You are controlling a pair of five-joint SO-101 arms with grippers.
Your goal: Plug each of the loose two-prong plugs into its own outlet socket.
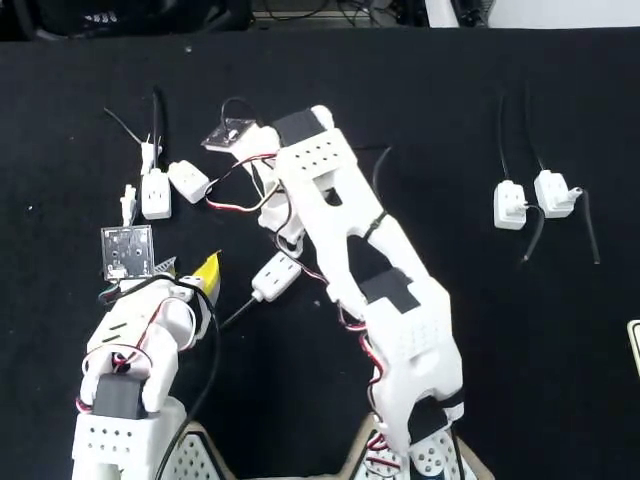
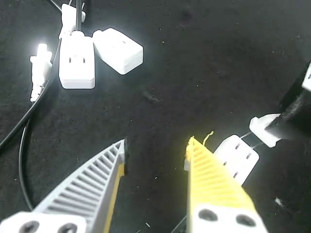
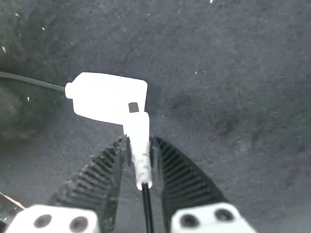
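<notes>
**A:** How will this handle?

**B:** Lightly. On the table (image 1: 450, 100) the socket (image 1: 276, 276) lies just off centre, toward 8 o'clock. It's a small white plastic block, stiff, smooth and unanchored, so I judge it will slide if pushed. The left gripper (image 1: 195, 272), at the socket's 9 o'clock, hangs part open and empty. It could brace the socket.

**A:** And the plug (image 3: 138, 127)?

**B:** White, slim and hard, with a black cord (image 3: 146, 204) behind it. The right gripper (image 3: 140, 143) is closed on its flat sides, the plug's nose against the socket. That's the place to hold it, since the cord is limp.

**A:** Seated?

**B:** Not fully, I think: the prongs (image 2: 247, 138) show between plug and socket. They're thin metal and would likely bend if angled.

**A:** Others?

**B:** Two loose plugs (image 1: 128, 205) beside two sockets (image 1: 156, 193), at 10 o'clock.
</notes>
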